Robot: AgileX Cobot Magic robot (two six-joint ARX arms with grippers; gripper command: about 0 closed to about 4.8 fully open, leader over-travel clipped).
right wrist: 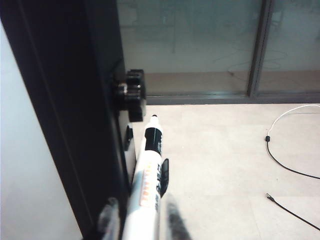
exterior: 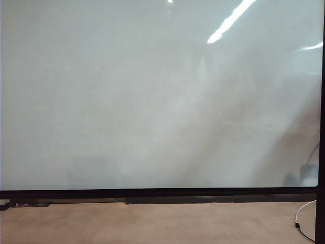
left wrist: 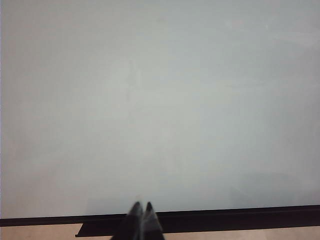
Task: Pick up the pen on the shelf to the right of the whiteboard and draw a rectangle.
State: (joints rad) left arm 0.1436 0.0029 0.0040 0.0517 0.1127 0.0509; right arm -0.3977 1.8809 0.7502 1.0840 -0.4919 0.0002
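The whiteboard fills the exterior view, glossy and blank, and no rectangle shows on it. Neither gripper appears there. In the right wrist view the white pen, dark-collared near its tip, rests on the shelf beside the board's black frame. My right gripper straddles the pen's rear end. Its blurred fingers stand close on either side, with thin gaps still showing. My left gripper hangs shut and empty before the whiteboard, near its lower frame.
A black bracket sticks out of the frame just past the pen's tip. Cables lie on the pale floor to the pen's open side, with a glass wall behind. A dark ledge runs under the board. A white cable trails at lower right.
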